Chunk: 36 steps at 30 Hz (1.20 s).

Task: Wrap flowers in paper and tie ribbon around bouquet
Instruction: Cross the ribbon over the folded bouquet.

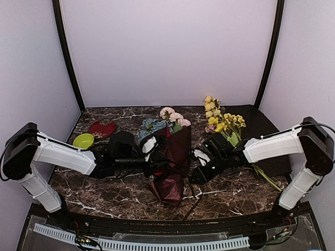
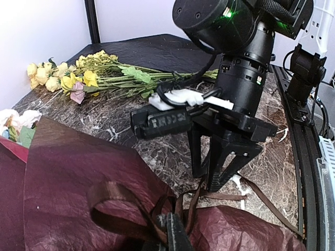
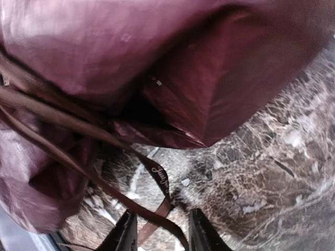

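While my left gripper is clamped on the ribbon at the bouquet, right gripper sits part open, empty, ribbon's loose end coming from the left between its fingers.

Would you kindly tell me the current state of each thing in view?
bouquet: lying down, wrapped in paper.
ribbon: looped at the waist, ends loose, no bow.
left gripper: shut on ribbon.
right gripper: open, straddling a ribbon strand.
yellow stems: lying loose, unwrapped.
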{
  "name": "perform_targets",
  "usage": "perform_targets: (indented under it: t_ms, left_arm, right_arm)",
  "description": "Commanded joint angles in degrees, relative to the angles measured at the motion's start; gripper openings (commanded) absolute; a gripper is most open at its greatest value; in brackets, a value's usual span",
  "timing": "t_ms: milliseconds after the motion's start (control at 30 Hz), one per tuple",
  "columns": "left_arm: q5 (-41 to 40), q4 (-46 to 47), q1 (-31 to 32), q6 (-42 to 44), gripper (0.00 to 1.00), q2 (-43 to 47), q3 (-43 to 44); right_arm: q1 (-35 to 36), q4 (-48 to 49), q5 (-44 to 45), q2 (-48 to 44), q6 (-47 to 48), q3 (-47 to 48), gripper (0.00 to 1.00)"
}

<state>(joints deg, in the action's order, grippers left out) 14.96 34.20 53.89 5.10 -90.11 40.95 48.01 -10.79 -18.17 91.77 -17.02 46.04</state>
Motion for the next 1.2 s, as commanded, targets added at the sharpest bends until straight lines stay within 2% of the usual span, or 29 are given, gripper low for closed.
perform_targets:
  t_ms: [0, 67, 133, 500, 767, 933, 1167]
  left_arm:
    - [0.2, 1.4, 0.1, -0.5, 0.00, 1.0, -1.0]
    - [0.3, 1.9, 0.1, -0.5, 0.00, 1.0, -1.3]
    - [0.5, 2.6, 0.1, -0.4, 0.00, 1.3, -2.1]
    - [2.3, 4.4, 0.1, 1.8, 0.01, 2.7, -5.0]
    - [2.4, 4.3, 0.1, 2.2, 0.05, 4.4, -6.7]
    - [2.9, 4.3, 0.1, 2.9, 0.18, 6.3, -7.6]
    - [4.2, 3.5, 0.1, 3.1, 0.54, 12.3, -10.5]
  right_arm:
    - [-0.1, 1.9, 0.7, 0.9, 0.7, 0.8, 0.17]
    - [-0.1, 1.8, 1.2, 0.6, 0.4, 1.2, 0.06]
    - [-0.1, 1.5, 1.4, 0.0, 0.0, 1.8, 0.00]
    - [2.9, 1.6, 1.5, -5.8, -3.1, 5.0, 0.00]
    - [4.6, 3.7, -0.2, -3.6, -5.2, 6.8, 0.00]
    - [5.1, 5.8, -2.5, -1.9, -5.9, 8.1, 0.00]
    - [6.5, 5.7, -2.9, 0.9, -5.6, 9.1, 0.00]
